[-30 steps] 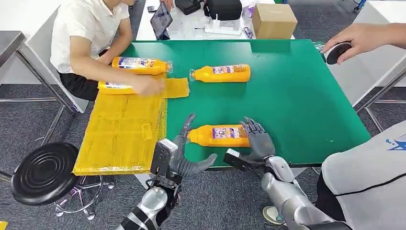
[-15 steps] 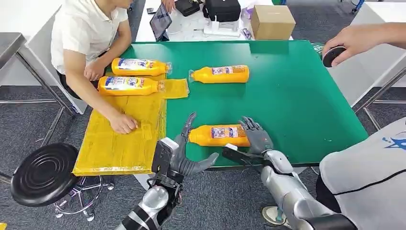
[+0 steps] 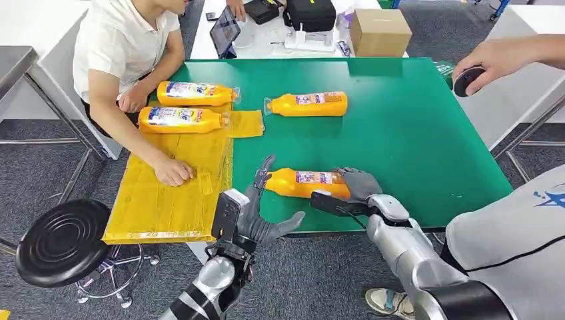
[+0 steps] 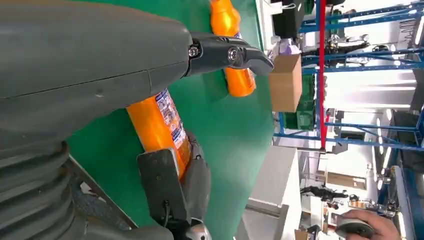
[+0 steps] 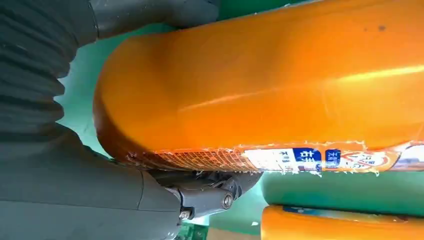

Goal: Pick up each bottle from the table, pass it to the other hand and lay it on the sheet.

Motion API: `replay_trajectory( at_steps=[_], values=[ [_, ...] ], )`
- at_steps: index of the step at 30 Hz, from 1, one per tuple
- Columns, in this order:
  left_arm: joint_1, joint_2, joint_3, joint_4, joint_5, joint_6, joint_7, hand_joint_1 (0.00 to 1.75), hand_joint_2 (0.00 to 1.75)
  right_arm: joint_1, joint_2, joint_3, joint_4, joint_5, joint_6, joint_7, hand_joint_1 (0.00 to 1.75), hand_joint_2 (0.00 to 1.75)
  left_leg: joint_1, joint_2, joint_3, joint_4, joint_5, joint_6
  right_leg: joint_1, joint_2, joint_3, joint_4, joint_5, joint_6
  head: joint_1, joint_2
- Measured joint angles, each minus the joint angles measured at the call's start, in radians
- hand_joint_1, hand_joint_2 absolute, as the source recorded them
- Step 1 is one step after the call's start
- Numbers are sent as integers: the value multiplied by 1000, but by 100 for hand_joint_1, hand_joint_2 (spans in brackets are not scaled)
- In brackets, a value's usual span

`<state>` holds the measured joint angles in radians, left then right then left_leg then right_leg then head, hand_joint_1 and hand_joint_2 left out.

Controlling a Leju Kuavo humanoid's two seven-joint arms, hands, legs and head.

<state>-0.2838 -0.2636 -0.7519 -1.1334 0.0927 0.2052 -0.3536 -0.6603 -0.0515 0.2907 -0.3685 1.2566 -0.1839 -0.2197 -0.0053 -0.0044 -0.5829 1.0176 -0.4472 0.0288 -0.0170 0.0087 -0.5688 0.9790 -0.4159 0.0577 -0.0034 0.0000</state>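
Note:
The nearest orange bottle (image 3: 303,183) lies on its side by the front edge of the green table (image 3: 413,133). My right hand (image 3: 356,185) wraps its base end, fingers over the top of the bottle (image 5: 260,85). My left hand (image 3: 256,213) hovers open at the cap end, fingers spread, one fingertip close to the cap. A second bottle (image 3: 306,103) lies mid-table. Two more bottles (image 3: 193,93) (image 3: 180,119) lie at the far end of the yellow sheet (image 3: 166,193). In the left wrist view the held bottle (image 4: 160,125) runs past my left hand (image 4: 100,75).
A person in a white shirt sits at the table's far left, one hand (image 3: 172,172) resting on the sheet. Another person's hand (image 3: 490,60) holds a black round object at the right edge. A cardboard box (image 3: 381,30) stands behind the table; a black stool (image 3: 63,240) stands front left.
My right hand has closed around the near bottle's base and the bottle has shifted slightly away from the edge. The person's hand moved from the far bottles down onto the sheet.

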Motion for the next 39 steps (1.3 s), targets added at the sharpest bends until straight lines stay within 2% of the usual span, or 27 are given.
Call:
replay_trajectory(
  at_steps=[12, 16, 21, 28, 32, 35, 39],
  values=[
    [0, 0, 0, 0, -1, 15, -14, 0, 175, 20, -3, -11, 0, -117, -7, -113, 175, 175, 0, 1, 1, 0, 0, 0, 0, 0, 1, 0, 0, 0, 0, 0],
    [15, 0, 14, -16, 37, 72, -50, 0, 175, 60, 14, -61, -5, -271, -56, -238, 175, 175, 1, 1, 0, 0, 0, 0, 1, 1, 1, 0, 0, 0, 0, 0],
    [66, 6, 70, -57, 118, 119, -71, 0, 175, 125, 46, -119, -44, -432, -127, -328, 175, 175, 1, 0, -2, 0, 0, -1, 2, 1, -1, 0, 0, 0, 0, 0],
    [111, 23, 111, -92, 129, 119, -79, 0, 175, 165, 61, -150, -89, -467, -136, -346, 175, 175, 1, 0, -5, 0, 0, -1, 1, 0, -4, 0, 0, 0, 0, 0],
    [138, 29, 131, -108, 140, 137, -81, 0, 175, 206, 72, -166, -129, -563, -159, -397, 175, 175, 1, -1, -7, 0, 0, -1, 0, 0, -4, 0, 0, 0, 0, 0],
    [181, 39, 163, -123, 181, 108, -78, 0, 175, 274, 84, -167, -217, -676, -156, -422, 173, 175, 1, -1, -9, 0, 0, -1, 1, 0, -7, 1, 0, 0, 0, 0],
    [224, 52, 182, -143, 305, -40, -24, 0, 175, 336, 97, -138, -311, -731, -124, -422, 175, 175, 1, -1, -14, 0, 0, -1, 1, 0, -12, 1, 0, 0, 0, 0]
  ],
)
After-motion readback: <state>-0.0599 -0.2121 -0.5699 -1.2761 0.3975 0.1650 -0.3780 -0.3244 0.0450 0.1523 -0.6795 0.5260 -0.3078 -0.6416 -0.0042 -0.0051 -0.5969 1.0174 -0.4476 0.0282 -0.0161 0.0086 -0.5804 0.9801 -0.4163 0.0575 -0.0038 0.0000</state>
